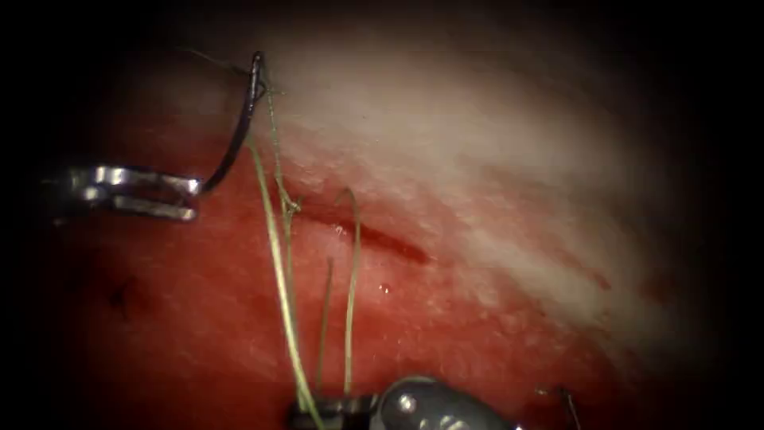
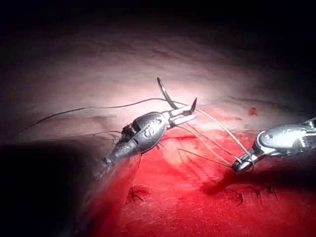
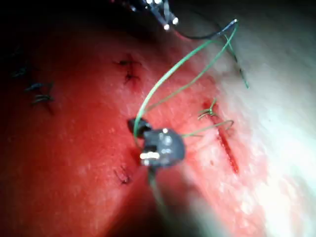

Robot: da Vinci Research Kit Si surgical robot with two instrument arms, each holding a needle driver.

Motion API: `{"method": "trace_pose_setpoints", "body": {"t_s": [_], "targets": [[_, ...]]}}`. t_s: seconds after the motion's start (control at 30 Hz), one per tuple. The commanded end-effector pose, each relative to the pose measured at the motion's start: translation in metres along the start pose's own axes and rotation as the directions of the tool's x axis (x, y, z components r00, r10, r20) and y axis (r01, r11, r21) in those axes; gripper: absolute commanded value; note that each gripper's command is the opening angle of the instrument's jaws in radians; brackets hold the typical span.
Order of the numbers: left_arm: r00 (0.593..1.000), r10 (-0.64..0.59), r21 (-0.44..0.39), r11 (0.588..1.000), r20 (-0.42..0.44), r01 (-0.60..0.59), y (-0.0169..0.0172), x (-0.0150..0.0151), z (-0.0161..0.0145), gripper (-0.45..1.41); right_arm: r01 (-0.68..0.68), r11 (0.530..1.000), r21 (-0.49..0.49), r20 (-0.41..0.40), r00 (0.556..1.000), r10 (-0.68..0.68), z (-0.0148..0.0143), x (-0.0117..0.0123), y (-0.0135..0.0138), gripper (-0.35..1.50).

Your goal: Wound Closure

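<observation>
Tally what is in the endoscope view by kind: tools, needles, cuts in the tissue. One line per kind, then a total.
Tools: 2, the left tool shut on the needle's end, the right tool shut on the thread.
Needles: 1, the needle, out of the tissue, left of the cut.
Cuts: 1, the cut.
Total: 4

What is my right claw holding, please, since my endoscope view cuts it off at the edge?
Observer: The left wrist view shows the right claw shut on the thread.
Operator: Thank you. Is the needle free of the tissue?
Observer: Yes. The left claw holds the needle near its pointed end, above the tissue.
Operator: Is there anything beyond my frame?
Observer: The right wrist view shows dark stitches in the tissue, away from the cut.
</observation>
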Motion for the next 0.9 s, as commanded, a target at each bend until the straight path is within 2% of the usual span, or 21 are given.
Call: {"method": "trace_pose_setpoints", "body": {"t_s": [0.03,0.07,0.13,0.17,0.27,0.43,0.5,0.7,0.87,0.9], "targets": [[1.0,0.001,-0.002,1.0,0.0,-0.001,-0.0002,-0.0007,0.0005,-0.45,0.008,1.0,-0.005,-0.007,1.0,-0.008,0.0009,-0.0008,0.0013,0.37],[1.0,-0.005,-0.005,1.0,0.001,0.005,-0.0002,-0.0007,0.0005,-0.45,0.045,0.999,-0.021,-0.027,0.999,-0.046,0.001,-0.0012,0.0025,0.69],[1.0,-0.005,-0.005,1.0,0.001,0.005,-0.0003,-0.0008,0.0005,-0.45,0.123,0.992,-0.04,-0.026,0.992,-0.124,0.0012,-0.0018,0.0045,1.1],[1.0,-0.005,-0.01,1.0,0.004,0.005,-0.0003,-0.0008,0.0004,-0.45,0.151,0.987,-0.048,-0.022,0.988,-0.152,0.0013,-0.0023,0.0058,1.23],[1.0,-0.005,-0.015,1.0,0.004,0.005,-0.0003,-0.0009,0.0002,-0.45,0.198,0.974,-0.109,0.007,0.98,-0.198,0.0018,-0.0036,0.0081,1.43],[1.0,-0.004,-0.018,1.0,0.006,0.004,-0.0005,-0.0012,-0.0002,-0.45,0.29,0.942,-0.17,0.048,0.957,-0.286,0.0037,-0.006,0.012,1.48],[1.0,-0.005,-0.014,1.0,0.014,0.005,-0.0006,-0.0011,-0.0005,-0.45,0.298,0.937,-0.18,0.053,0.954,-0.294,0.0045,-0.0065,0.0128,1.48],[1.0,-0.013,-0.01,1.0,0.024,0.013,-0.0011,-0.0006,-0.0018,-0.45,0.307,0.935,-0.179,0.066,0.952,-0.3,0.0048,-0.0076,0.0133,1.45],[0.999,-0.033,0.016,0.999,0.028,0.033,-0.0022,0.0002,-0.0042,-0.45,0.312,0.936,-0.163,0.071,0.95,-0.304,0.0036,-0.0079,0.013,1.41],[0.999,-0.034,0.033,0.999,0.028,0.033,-0.0027,0.0004,-0.0054,-0.45,0.313,0.937,-0.156,0.076,0.949,-0.305,0.0031,-0.008,0.0129,1.4]]}}
